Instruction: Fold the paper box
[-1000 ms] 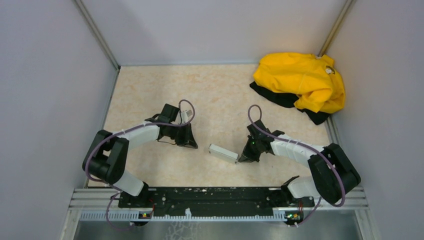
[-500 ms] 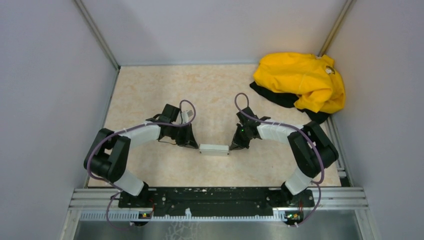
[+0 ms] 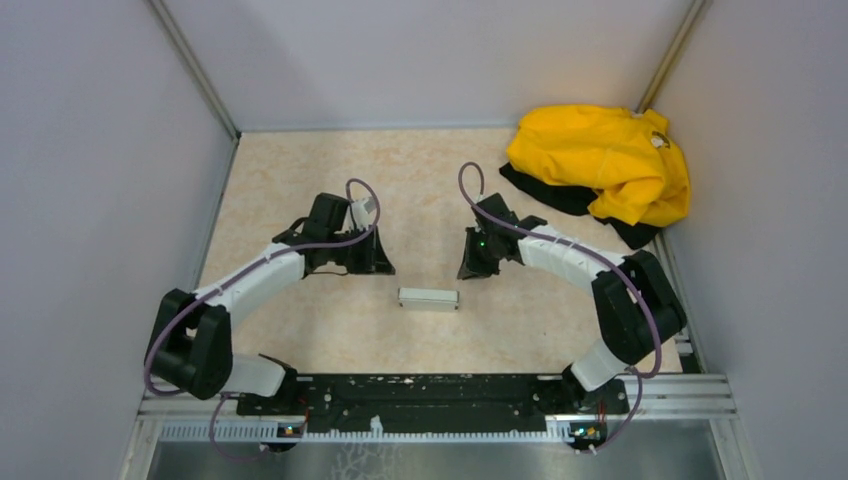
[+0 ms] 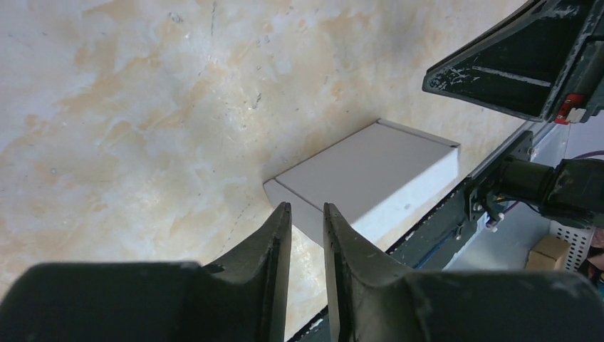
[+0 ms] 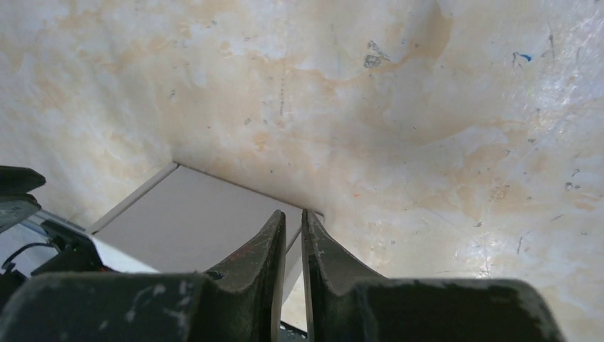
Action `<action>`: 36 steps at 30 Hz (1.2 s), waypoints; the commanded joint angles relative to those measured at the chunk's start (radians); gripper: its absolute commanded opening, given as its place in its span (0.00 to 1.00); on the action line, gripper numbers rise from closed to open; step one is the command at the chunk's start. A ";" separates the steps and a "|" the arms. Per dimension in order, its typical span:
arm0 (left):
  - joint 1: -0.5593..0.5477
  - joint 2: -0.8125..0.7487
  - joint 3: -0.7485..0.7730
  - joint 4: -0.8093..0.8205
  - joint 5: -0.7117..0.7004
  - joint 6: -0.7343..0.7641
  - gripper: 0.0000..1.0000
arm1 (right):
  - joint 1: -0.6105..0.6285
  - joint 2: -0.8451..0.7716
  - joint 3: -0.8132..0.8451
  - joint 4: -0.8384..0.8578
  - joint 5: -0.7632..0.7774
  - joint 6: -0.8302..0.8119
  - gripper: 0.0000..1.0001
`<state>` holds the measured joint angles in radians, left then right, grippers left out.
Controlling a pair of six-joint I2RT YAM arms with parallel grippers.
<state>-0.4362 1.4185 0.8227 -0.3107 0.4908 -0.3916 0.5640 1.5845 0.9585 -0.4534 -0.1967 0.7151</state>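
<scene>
The paper box [image 3: 428, 298] stands on its long narrow side on the table as a small closed pale grey rectangle, untouched by either gripper. My left gripper [image 3: 383, 266] hovers just beyond its left end, and my right gripper [image 3: 466, 270] just beyond its right end. In the left wrist view the box [image 4: 370, 178] sits past my left gripper [image 4: 308, 208], whose fingers stand slightly apart with nothing between them. The right wrist view has the box [image 5: 192, 221] behind my right gripper [image 5: 293, 214], which is open by a narrow slit and empty.
A yellow garment [image 3: 600, 165] over dark cloth is heaped at the far right corner. Grey walls close in the table on three sides. The black mounting rail [image 3: 430, 390] runs along the near edge.
The right gripper brought the box from the right to the middle, next to the left gripper, and let go. Both grippers have since pulled back toward the far side and parted their jaws slightly.
</scene>
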 commanded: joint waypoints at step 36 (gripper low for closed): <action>-0.228 -0.457 -0.142 -0.175 -0.113 -0.139 0.98 | 0.361 -0.418 -0.131 -0.172 0.110 -0.068 0.56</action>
<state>-0.6613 0.9211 0.6785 -0.4091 0.3416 -0.5091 0.8871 1.1854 0.8593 -0.6338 -0.1329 0.6189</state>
